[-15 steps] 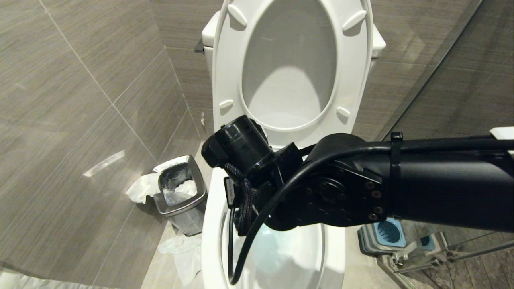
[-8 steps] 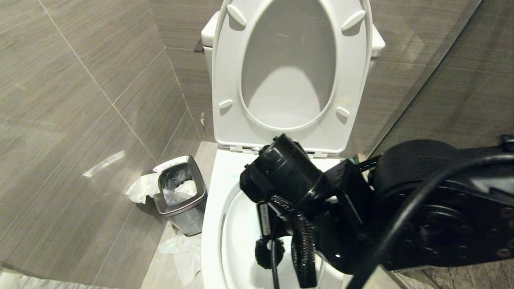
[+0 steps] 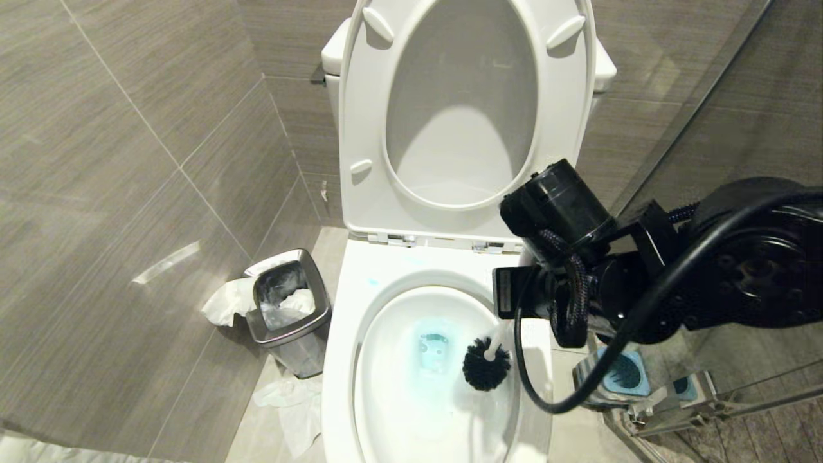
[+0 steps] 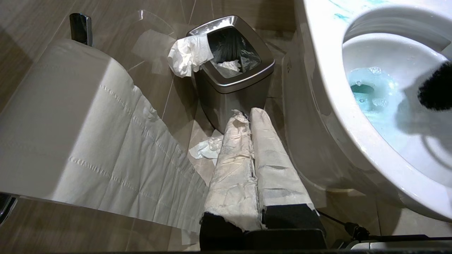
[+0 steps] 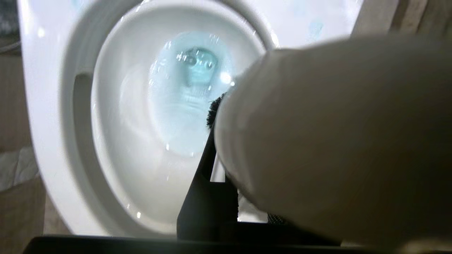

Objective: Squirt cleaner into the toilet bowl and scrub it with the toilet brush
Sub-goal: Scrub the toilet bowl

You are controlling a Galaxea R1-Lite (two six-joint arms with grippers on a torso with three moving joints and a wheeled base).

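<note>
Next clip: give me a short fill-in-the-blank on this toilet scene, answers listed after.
1. The water in the toilet bowl is tinted ____.
2. The right claw holds the brush, whose bristles are ____ in colour.
3. The toilet seat stands ____.
4. The steel bin is on the bowl's ____ side in the head view.

Missing words: blue; black; raised; left

- My right claw (image 3: 514, 302) sits over the toilet bowl (image 3: 341, 360) at its right rim; the open basin lies to my left and below.
- The toilet brush (image 3: 487, 365) hangs directly beneath me.
- The raised seat (image 3: 360, 128) blocks passage behind.
- The blue-and-grey holder (image 3: 620, 376) stands below-right.
- The steel bin (image 3: 289, 321) stands beyond the bowl's far side.
</note>
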